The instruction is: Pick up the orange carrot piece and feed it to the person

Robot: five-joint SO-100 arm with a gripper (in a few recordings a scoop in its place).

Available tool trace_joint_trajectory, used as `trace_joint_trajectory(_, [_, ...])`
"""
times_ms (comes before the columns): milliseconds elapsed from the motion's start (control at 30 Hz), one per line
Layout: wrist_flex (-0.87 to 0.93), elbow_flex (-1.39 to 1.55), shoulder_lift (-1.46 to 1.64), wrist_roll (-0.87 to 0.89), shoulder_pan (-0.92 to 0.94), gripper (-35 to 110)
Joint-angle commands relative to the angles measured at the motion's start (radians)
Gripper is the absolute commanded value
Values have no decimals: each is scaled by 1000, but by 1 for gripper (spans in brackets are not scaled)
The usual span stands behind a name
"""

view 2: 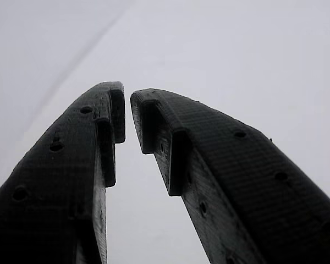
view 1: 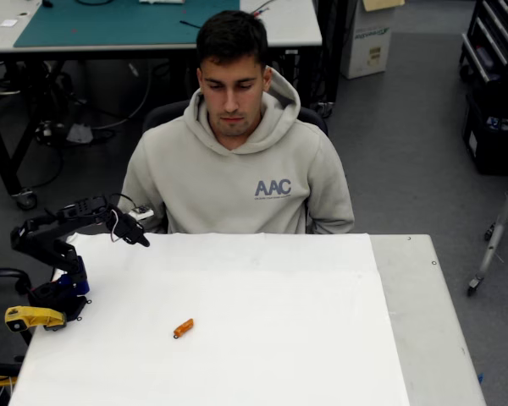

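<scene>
The orange carrot piece [view 1: 183, 327] lies on the white table [view 1: 305, 338], left of centre and toward the near edge. The person [view 1: 237, 169] sits behind the table's far edge in a light hoodie, head bowed toward the table. My black gripper [view 1: 140, 236] hovers at the far left corner of the table, well away from the carrot and just left of the person's arm. In the wrist view the two black fingers [view 2: 99, 132] stand almost together, with only a thin slit at the gripper [view 2: 127, 110] tips and nothing held between them, above plain white surface.
The arm's base is fixed at the table's left edge with a yellow clamp [view 1: 30, 317]. A bare grey strip [view 1: 423, 321] of table runs along the right side. Behind the person stands a desk with a green mat [view 1: 118, 21].
</scene>
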Motion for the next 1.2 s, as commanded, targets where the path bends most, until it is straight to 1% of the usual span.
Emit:
trace_joint_trajectory(0, [-5,-135,-103,-80,66,-2])
trace_joint_trajectory(400, [-5,-270,-356,-215,279,-2])
trace_joint_trajectory(967, [-5,-620,-732,-342,523,-2])
trace_joint_trajectory(1167, [-5,-696,-824,-385,589,-2])
